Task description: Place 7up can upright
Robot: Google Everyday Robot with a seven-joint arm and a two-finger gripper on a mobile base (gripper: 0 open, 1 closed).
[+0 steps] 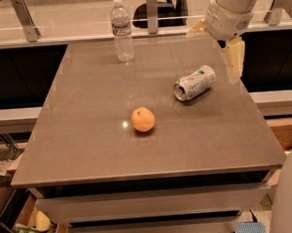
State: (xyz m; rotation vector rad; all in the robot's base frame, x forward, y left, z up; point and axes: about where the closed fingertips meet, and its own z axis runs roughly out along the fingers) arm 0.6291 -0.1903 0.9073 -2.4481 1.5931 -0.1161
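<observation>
We read the grey-brown rectangular tabletop (81, 123) from left to right. At its far edge, left of centre, stands a clear plastic water bottle (122, 30) with a white cap, upright. Nearer us, close to the middle, rests a round orange fruit (143, 119). To its right, well apart from it, we find the silvery-white and green aluminium 7up can (195, 82) lying on its side, its silver top turned towards the fruit (so the task's one requirement is unmet). Above the table's far right corner hangs the robot's white-sleeved gripper (214, 48), its pale yellow fingers (234, 57) spread wide and holding nothing, near the can but clear of it. We judge the task barely begun: the approach, the grasp, the turn to vertical and the release all remain.
</observation>
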